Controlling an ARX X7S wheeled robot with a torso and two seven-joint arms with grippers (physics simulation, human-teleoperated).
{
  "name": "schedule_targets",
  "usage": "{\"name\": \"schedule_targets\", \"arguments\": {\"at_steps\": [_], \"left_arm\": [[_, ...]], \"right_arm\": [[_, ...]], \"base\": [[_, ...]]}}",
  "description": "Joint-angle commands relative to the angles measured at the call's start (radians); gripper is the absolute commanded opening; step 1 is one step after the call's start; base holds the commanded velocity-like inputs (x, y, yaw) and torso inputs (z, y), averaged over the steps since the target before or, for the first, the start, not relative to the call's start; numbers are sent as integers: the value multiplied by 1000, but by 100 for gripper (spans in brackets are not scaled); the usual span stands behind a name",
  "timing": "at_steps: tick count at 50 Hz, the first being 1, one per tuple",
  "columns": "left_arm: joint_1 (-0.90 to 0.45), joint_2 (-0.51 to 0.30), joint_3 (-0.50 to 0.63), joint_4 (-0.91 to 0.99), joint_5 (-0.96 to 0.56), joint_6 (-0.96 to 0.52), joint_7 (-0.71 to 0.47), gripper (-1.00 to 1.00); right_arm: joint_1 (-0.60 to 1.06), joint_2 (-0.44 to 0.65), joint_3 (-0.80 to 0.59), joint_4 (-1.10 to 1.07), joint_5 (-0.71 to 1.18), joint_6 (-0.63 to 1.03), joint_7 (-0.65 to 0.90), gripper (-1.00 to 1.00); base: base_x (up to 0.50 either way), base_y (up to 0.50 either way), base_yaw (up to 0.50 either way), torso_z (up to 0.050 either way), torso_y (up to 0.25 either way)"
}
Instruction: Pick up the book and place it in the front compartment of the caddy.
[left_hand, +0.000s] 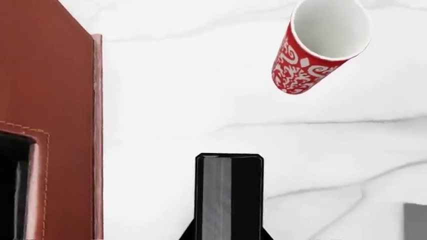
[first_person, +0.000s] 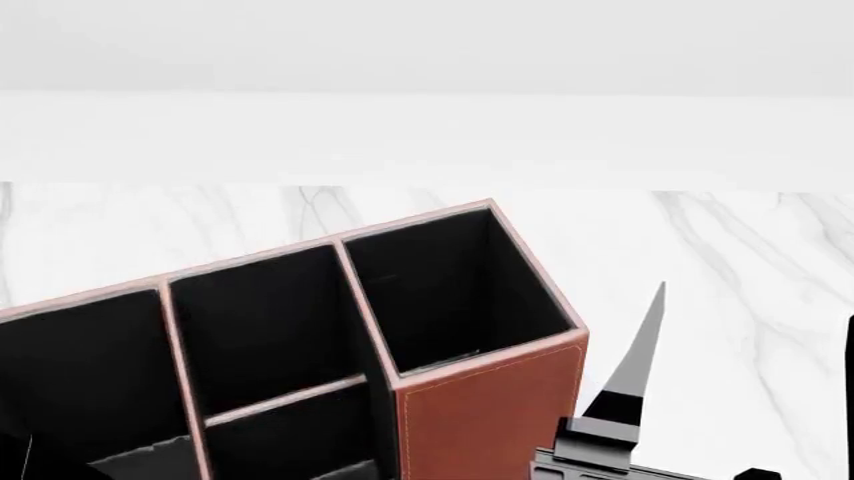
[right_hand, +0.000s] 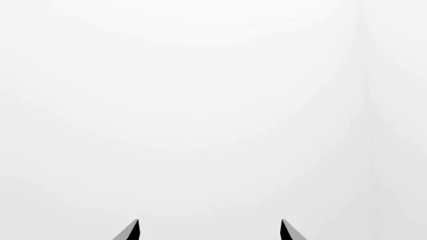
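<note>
Left pincer (left_hand: 230, 236) is squeezing the thin black book with the plain cover (left_hand: 230, 192), one finger pressing on each side of it down at the book's near end. In the left wrist view only small black bits of those fingers are showing. Seen from the head, one finger of the right pincer is looking like a thin black spike pointing up. The book is sitting just beside the outer side wall of the big reddish-brown leather box with pale stitching and black insides (first_person: 494, 410), outside every one of its pockets. I cannot tell if the book is touching that wall.

In the left wrist view the reddish-brown box (left_hand: 60, 100) is standing to one side of the book. A red mug with white swirls (left_hand: 320, 45) is sitting on the white marble table (left_hand: 200, 100), well apart from the book.

Right pincer (right_hand: 210, 231) is spreading its two tips wide and gripping nothing, facing plain white.
</note>
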Motion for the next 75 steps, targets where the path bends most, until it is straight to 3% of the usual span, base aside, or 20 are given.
{"name": "schedule_targets", "arguments": {"at_steps": [1,9,16,41,64,75], "left_arm": [[-168,-39,-100,67,-132,-36,51,-100],[-348,-40,-175,3,-237,-78,97,-100],[-488,-35,-165,-64,-209,-132,171,-100],[-877,25,-14,-296,44,-131,524,-100],[-910,74,140,-447,231,-17,642,-100],[-895,89,170,-487,263,-15,625,-100]], "right_arm": [[0,5,1,-3,5,4,11,100],[-3,7,4,4,11,-8,12,100],[-3,9,6,9,16,-16,13,100],[-4,19,3,5,29,-20,26,100],[-7,28,4,12,39,-34,35,100],[-8,33,9,9,47,-33,42,100]], "base": [[0,0,0,0,0],[0,0,0,0,0],[0,0,0,0,2],[0,0,0,0,0],[0,0,0,0,1],[0,0,0,0,1]]}}
